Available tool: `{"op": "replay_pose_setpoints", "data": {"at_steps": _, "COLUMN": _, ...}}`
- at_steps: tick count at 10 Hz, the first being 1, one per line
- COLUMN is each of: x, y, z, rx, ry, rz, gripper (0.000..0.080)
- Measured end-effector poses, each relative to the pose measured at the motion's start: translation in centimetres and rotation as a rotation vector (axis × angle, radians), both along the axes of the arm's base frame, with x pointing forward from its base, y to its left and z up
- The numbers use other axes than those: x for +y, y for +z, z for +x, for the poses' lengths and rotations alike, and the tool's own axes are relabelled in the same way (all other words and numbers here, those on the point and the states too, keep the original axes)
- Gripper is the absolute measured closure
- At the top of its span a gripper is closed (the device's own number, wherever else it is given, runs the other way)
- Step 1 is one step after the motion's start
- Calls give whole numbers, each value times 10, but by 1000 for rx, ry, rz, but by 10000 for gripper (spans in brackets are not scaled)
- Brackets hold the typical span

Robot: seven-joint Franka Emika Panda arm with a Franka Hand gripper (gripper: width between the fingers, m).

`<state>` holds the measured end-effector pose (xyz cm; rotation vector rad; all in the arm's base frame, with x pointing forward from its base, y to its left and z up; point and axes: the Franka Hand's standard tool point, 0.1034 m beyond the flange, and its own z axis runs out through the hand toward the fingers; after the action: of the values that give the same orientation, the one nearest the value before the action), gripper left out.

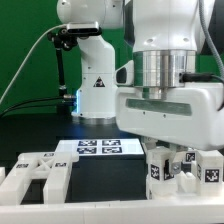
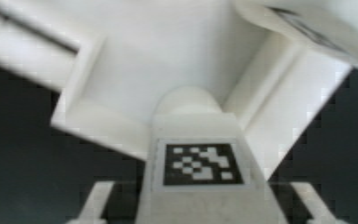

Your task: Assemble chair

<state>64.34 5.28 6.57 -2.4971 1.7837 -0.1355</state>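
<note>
My gripper [image 1: 170, 172] hangs low over the table at the exterior view's right. In the wrist view my gripper [image 2: 202, 205] has a finger on each side of a narrow white chair part [image 2: 202, 140] with a square tag, and the jaws appear shut on it. That tagged part [image 1: 157, 174] shows between the fingers in the exterior view. Beyond it in the wrist view lies a larger white chair piece [image 2: 149, 75] with a slab and raised walls, touching or very close to the held part. More white chair parts [image 1: 38, 176] lie at the exterior view's lower left.
The marker board [image 1: 100, 147] lies on the dark table behind the parts. Another tagged white block [image 1: 207, 166] stands right of my gripper. The arm's white base [image 1: 95, 90] stands at the back, with a green backdrop behind it.
</note>
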Motion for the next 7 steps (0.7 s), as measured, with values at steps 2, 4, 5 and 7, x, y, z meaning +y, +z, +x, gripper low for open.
{"op": "replay_pose_setpoints", "data": {"at_steps": 2, "x": -2, "y": 0, "z": 2, "rx": -7, "ry": -297, "rz": 97, "gripper": 515}}
{"op": "replay_pose_setpoints", "data": {"at_steps": 4, "x": -1, "y": 0, "z": 2, "rx": -7, "ry": -297, "rz": 96, "gripper": 514}}
{"op": "replay_pose_setpoints", "data": {"at_steps": 5, "x": 0, "y": -1, "z": 2, "rx": -12, "ry": -187, "rz": 75, "gripper": 514}}
{"op": "replay_pose_setpoints", "data": {"at_steps": 7, "x": 5, "y": -2, "z": 3, "rx": -19, "ry": 281, "rz": 24, "gripper": 197}}
